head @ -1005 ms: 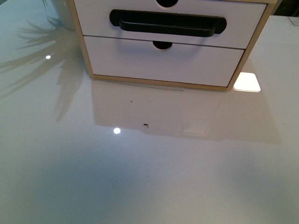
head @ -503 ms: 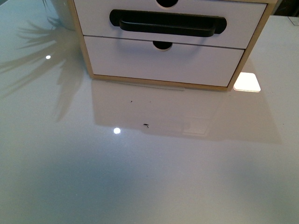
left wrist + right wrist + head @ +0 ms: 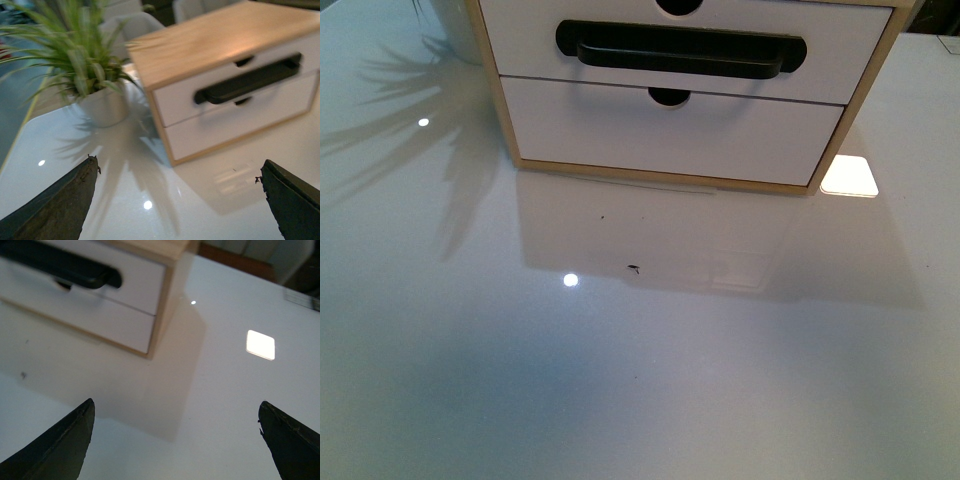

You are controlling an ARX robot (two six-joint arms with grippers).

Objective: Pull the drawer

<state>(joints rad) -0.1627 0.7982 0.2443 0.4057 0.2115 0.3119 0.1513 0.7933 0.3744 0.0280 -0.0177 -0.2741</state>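
Nothing visibly moved since the earlier front frame; drawer [image 3: 520, 45] shut, upper slot of cabinet [image 3: 210, 35], far centre; left gripper [image 3: 177, 167] and right gripper [image 3: 176, 407] both spread wide, empty, well short of handle [image 3: 680, 52]; risk: cabinet sliding on glossy table [image 3: 640, 380] when pulled; plant [image 3: 80, 55] shows mostly in left wrist view.

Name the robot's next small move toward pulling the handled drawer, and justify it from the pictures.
Probably advance the open left gripper toward the black bar handle. The drawer looks fully shut, neither gripper touches it, and the left wrist view shows the whole handle, while the right gripper, also open, sees only its end.
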